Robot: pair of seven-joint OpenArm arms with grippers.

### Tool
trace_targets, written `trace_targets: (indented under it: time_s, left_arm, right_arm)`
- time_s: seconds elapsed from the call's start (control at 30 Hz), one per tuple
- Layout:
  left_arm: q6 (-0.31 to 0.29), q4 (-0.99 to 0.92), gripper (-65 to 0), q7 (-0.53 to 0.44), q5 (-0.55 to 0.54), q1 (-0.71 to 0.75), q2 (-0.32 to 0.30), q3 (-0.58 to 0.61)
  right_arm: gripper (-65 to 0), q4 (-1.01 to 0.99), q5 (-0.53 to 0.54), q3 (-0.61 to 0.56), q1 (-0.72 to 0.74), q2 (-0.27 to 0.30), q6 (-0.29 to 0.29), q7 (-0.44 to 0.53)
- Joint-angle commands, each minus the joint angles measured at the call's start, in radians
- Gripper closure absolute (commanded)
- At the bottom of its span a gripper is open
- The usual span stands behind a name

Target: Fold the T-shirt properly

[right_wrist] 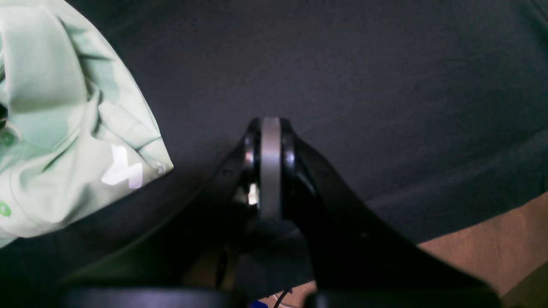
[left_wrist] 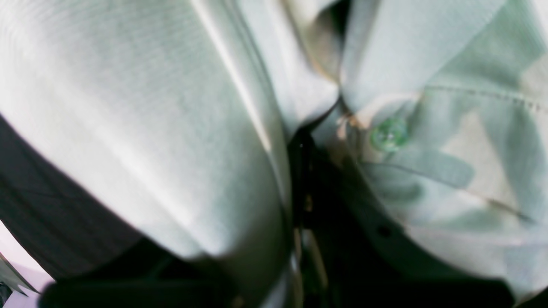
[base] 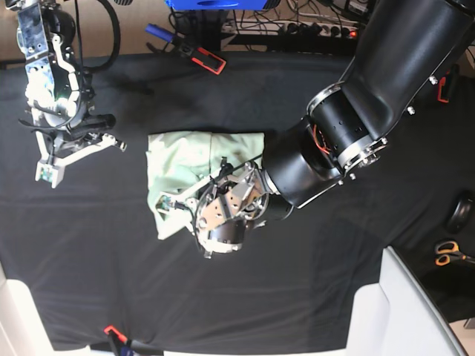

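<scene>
Mostly folded already, the T-shirt [base: 197, 159] lies as a compact pale mint block near the middle of the black table cloth [base: 297, 297], well apart from every edge. Fabric looks like soft fine-knit cotton w/ a stitched seam and a small green button [left_wrist: 388, 134] showing in the left wrist view, so it may have a placket; folds are rounded, not creased sharp.

Left gripper [base: 182, 204] sits over the body of the shirt, jaws nearly closed w/ cloth bunched round them in the left wrist view. Judging by that, it's pinching a layer, prob. to carry or tidy a fold; exact hold is blurred.

Right gripper [right_wrist: 269, 169] is parked off toward the cloth's far-left corner, clear of the shirt, jaws shut on nothing, grey pads pressed together. Likely kept away so it doesn't snag fabric.

Table cloth is matte, dark, slightly wrinkled. Orange-handled scissors [base: 447, 253] lie by the right edge, red clip [base: 210, 61] near the far edge.
</scene>
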Motion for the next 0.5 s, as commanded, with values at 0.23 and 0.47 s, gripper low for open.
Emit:
trace_targets:
  time_s: [0.23,0.47]
  left_arm:
    - [0.006,0.012,-23.9,0.067,0.005,-0.078,0.008,-0.007]
    - [0.038,0.012,-54.8,0.067,0.005,-0.093,0.008,-0.007]
  right_arm:
    - [0.0,0.016,-0.010,0.001,0.007,0.009,0.001,0.014]
    - [0.0,0.016,-0.010,0.001,0.003,0.009,0.001,0.014]
